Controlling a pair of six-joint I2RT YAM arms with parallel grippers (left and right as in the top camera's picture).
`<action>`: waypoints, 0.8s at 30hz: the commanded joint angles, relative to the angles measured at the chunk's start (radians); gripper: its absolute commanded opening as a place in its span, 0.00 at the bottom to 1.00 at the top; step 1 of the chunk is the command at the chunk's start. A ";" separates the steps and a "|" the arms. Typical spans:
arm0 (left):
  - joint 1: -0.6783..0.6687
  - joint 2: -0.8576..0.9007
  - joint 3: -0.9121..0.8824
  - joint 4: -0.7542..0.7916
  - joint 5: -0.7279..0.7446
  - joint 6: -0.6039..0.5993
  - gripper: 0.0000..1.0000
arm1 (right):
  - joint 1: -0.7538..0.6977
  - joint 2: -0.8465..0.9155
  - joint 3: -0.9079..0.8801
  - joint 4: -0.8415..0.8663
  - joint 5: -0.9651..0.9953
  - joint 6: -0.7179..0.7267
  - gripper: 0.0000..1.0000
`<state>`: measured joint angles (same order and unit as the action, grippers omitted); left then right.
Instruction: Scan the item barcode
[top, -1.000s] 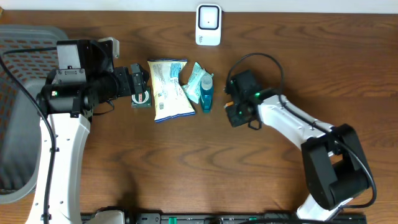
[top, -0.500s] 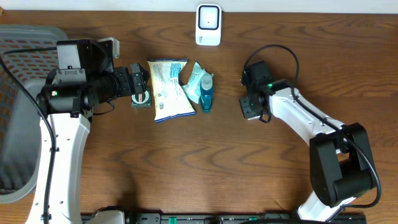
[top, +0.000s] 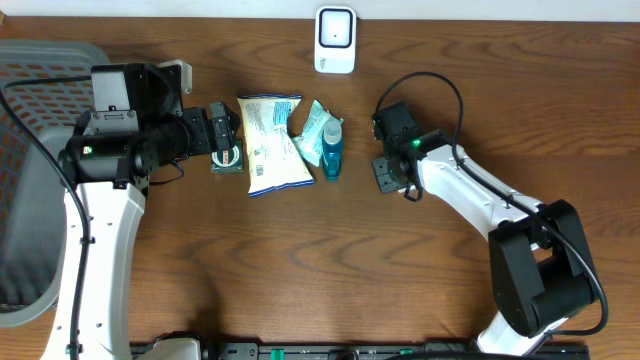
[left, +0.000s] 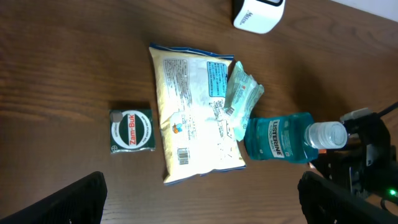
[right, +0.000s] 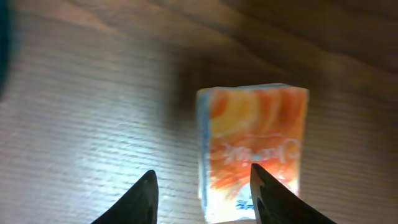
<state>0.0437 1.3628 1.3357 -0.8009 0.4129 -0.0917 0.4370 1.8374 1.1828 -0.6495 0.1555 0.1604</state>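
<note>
Right wrist view: The packet, orange print on film wrap with a bluish side face, is seen on the desk directly ahead of the right end effector. The jaws are parted to a moderate width and nothing is gripped. A gap is visible between one finger and the packet's near side, while the other finger overlaps its face. The packet's long axis runs from the bottom of the frame to the top, so its short width is spanned by the jaws. The script is seen inverted. No barcode is visible on the exposed face.

It is judged light, soft and compressible, with slippery film. A grip across the two narrow sides at mid-length is advised, firm enough to prevent sliding but without crushing, and with the broad faces left uncovered.

Overhead view: The packet is hidden beneath the right end effector, right of the bottle and well below the scanner. The left end effector is positioned over the tin, beside the bag.

Left wrist view: The left jaws are seen fully spread and empty. Only a bit of the packet is seen here, by the bottle's cap.
</note>
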 joint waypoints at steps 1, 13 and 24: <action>-0.001 0.003 0.002 0.001 -0.007 0.017 0.98 | -0.004 0.000 -0.001 0.002 0.044 0.030 0.43; -0.001 0.003 0.002 0.001 -0.007 0.017 0.98 | 0.000 0.007 -0.117 0.111 0.082 0.030 0.41; -0.001 0.003 0.002 0.001 -0.007 0.017 0.98 | 0.000 0.003 -0.155 0.174 0.053 0.076 0.01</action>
<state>0.0437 1.3628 1.3357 -0.8009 0.4129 -0.0917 0.4400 1.8210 1.0370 -0.4557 0.2424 0.1879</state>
